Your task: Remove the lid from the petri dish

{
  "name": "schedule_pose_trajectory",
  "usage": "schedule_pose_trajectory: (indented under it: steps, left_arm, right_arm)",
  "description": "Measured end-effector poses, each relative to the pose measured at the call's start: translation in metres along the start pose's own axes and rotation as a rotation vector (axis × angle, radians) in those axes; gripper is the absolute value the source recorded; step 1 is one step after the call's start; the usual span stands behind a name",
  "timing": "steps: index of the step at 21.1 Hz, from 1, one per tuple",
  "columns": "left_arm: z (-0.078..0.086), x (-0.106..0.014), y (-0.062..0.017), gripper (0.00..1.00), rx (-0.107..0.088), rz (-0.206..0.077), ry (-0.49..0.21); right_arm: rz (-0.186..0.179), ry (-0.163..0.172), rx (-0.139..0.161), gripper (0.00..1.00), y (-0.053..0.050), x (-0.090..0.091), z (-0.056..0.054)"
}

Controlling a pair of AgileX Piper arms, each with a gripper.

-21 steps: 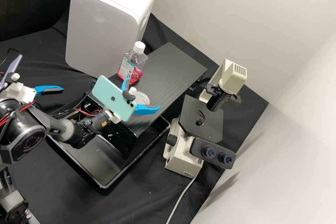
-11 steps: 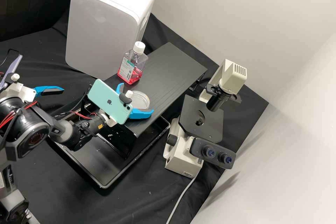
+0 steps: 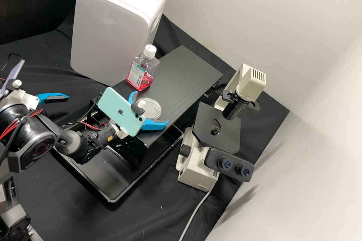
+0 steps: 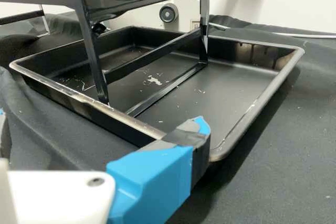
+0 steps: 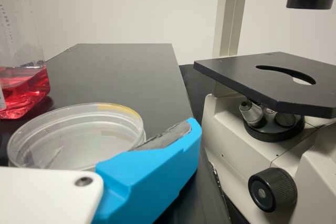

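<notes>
A clear petri dish (image 3: 149, 108) with its lid on sits on the black raised platform (image 3: 184, 71), near its front end. My right gripper (image 3: 152, 107) is open and straddles the dish, one blue finger on each side. In the right wrist view the dish (image 5: 76, 135) lies just beside one blue finger (image 5: 152, 166), whose pad is close to the rim. Whether it touches I cannot tell. My left gripper (image 3: 52, 96) hangs open at the bench's left, well away from the dish, its finger (image 4: 157, 177) over the black cloth to the left of the tray (image 4: 252, 114).
A flask of red liquid (image 3: 141, 71) stands on the platform behind the dish. A large white box (image 3: 113, 26) is at the back left, a microscope (image 3: 218, 135) at the right. The platform stands in a black tray (image 3: 109, 192).
My right gripper has dropped lower and drawn back slightly, so its fingers now sit around the dish. The left arm has stayed put.
</notes>
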Motion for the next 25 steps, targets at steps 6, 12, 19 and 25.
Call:
schedule_pose_trajectory:
  steps: [6,12,19,25]
  left_arm:
    - [0.0000,0.0000,0.0000,1.00,0.000,0.000,0.000]
    - [0.0000,0.0000,0.0000,1.00,0.000,0.000,0.000]
    - [0.0000,0.0000,0.0000,1.00,0.000,0.000,0.000]
    - [0.0000,0.0000,0.0000,1.00,0.000,0.000,0.000]
  right_arm:
    - [0.000,0.000,0.006,1.00,0.0000,0.0000,0.0000]
    - [0.035,0.018,0.015,1.00,0.0051,-0.0026,-0.0036]
    - [0.045,0.029,0.015,1.00,0.0064,-0.0039,-0.0048]
    - [0.045,0.029,0.015,1.00,0.0064,-0.0039,-0.0048]
